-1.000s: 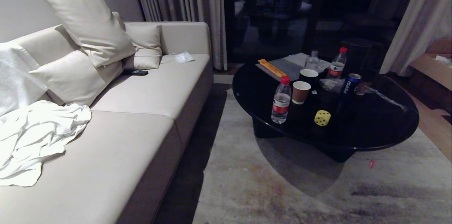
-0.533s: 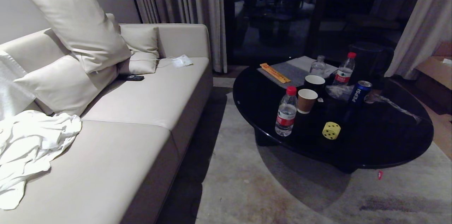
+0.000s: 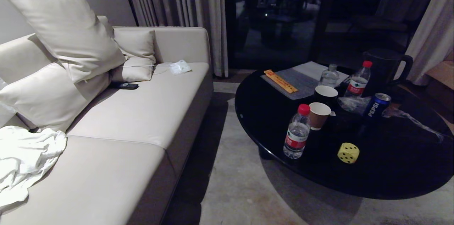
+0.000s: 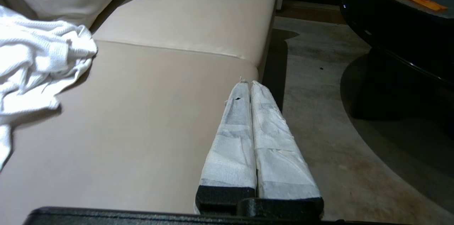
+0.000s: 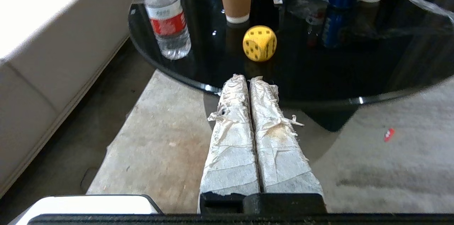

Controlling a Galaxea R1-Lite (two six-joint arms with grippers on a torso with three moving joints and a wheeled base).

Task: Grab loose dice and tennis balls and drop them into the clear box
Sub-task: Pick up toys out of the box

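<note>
While you look down from the head view, neither arm appears; each gripper shows only in its own wrist view. Your pale yellow die (image 3: 348, 152) sits on the round black table (image 3: 390, 171), near its front edge, just beside and to the right of the nearer water bottle (image 3: 297, 132) and in front of the brown paper cup (image 3: 318, 115). A black cup (image 3: 325, 95), a Pepsi can (image 3: 375, 104), a second bottle (image 3: 357, 81) and an orange strip (image 3: 280, 80) stand farther back. Note the right gripper (image 5: 248, 77): its wrapped fingers (image 5: 232, 125) are pressed together with nothing between them, tips at the table's rim, short of the die (image 5: 259, 43). Note the left gripper (image 4: 249, 83): likewise clenched and empty, hanging by the front edge of the beige sofa (image 3: 142, 111), with a white cloth (image 4: 35, 61) lying on the seat. No tennis balls or clear box can be seen in these views.
</note>
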